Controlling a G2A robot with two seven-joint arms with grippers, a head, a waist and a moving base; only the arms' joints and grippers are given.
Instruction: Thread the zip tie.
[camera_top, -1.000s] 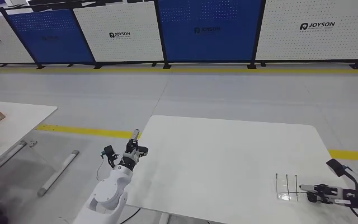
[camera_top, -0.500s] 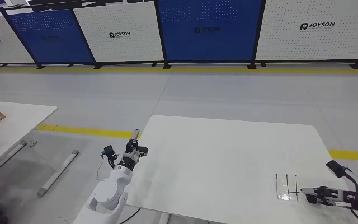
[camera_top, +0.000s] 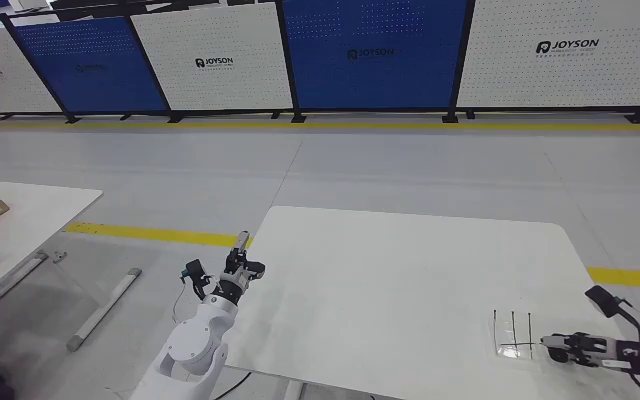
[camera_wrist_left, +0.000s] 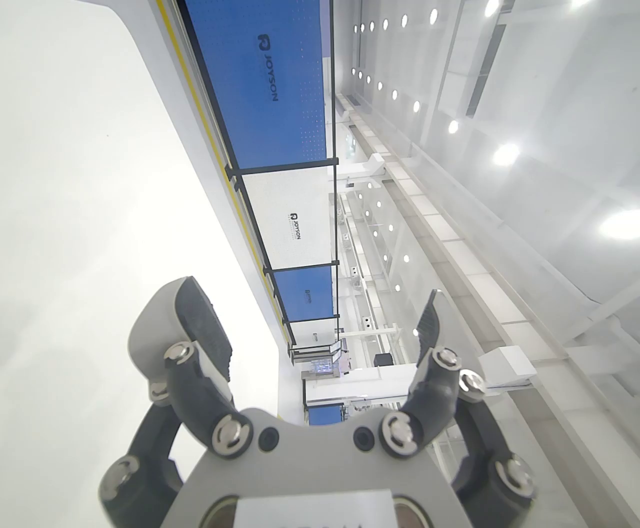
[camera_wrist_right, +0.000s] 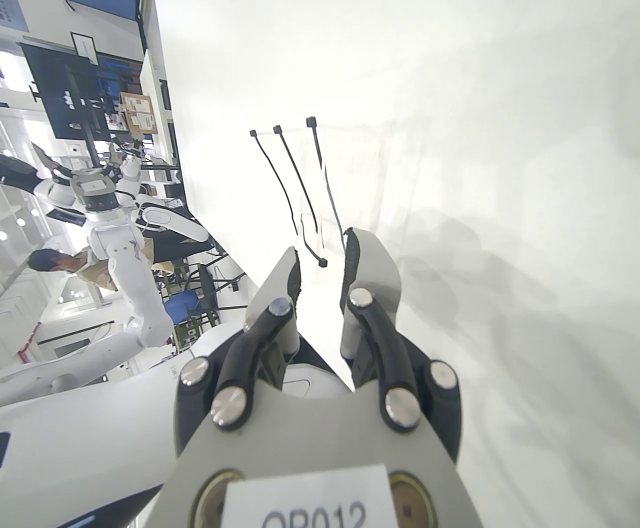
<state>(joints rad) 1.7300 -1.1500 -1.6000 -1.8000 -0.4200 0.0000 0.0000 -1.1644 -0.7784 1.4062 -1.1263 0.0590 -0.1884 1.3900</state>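
Starting nearest you, the right gripper (camera_wrist_right: 324, 243) sits low over the near right corner of the flat white table (camera_top: 400, 280). Its two grey fingers with ribbed black pads are parted by a narrow gap and hold nothing. That slim opening suits a thin strap, and the low, flat angle lines the fingertips up with the work.

Just beyond the tips lie three thin black plastic zip ties (camera_wrist_right: 294, 172), side by side and roughly parallel. Their square heads point away from the gripper and their tails point toward it, so the tail ends are what you would reach first. A fourth, shorter black tie (camera_wrist_right: 312, 247) lies closest to the fingers with its head turned toward them. The ties seem to rest on a clear plastic sheet or shallow tray (camera_wrist_right: 360, 165), though its edges are too faint for you to be sure which. No tie is lifted or looped, so by my reading the threading has not begun and picking one up is the step in hand.

Farther off, the left gripper (camera_wrist_left: 312, 290) waits at the table's left edge, well apart from the ties, with its fingers spread wide and empty. It looks parked to receive a second end later.

Behind the table stands a row of blue and white perforated panels (camera_top: 375, 50).
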